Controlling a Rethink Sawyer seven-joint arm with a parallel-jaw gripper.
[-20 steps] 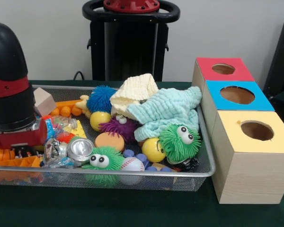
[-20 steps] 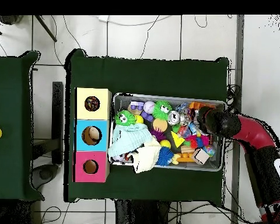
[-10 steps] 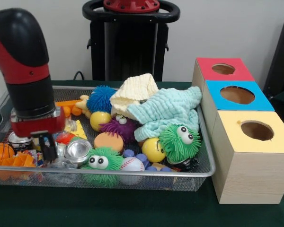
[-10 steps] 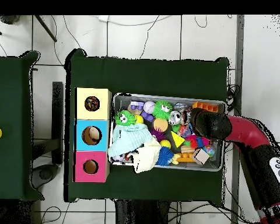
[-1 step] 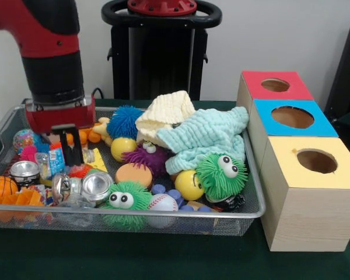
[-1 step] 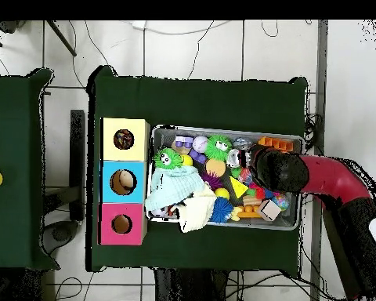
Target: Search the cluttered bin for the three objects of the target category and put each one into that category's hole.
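A wire mesh bin [image 5: 163, 214] holds a jumble of toys. My gripper [image 5: 71, 153] hangs from the red and black arm over the bin's left part, just above a blue and red packet [image 5: 55, 160] and near a silver can [image 5: 98, 185]. I see nothing clearly held. In the overhead view the arm [image 6: 279, 169] covers the bin's right part and hides the gripper. Three boxes with round holes stand beside the bin: red [image 5: 297, 88], blue [image 5: 321, 125] and yellow [image 5: 315, 204].
Two green fuzzy toys [image 5: 221, 175] [image 5: 125, 204], a baseball [image 5: 162, 203], a basketball [image 5: 0, 188], a second can [image 5: 24, 171], a blue fuzzy ball [image 5: 123, 121] and yellow balls fill the bin. A teal cloth [image 5: 204, 137] and a cream cloth [image 5: 166, 114] are heaped at its back right.
The arm has risen and shifted right in the front view, away from the bin's left end. The basketball, the left can and a multicoloured ball now show.
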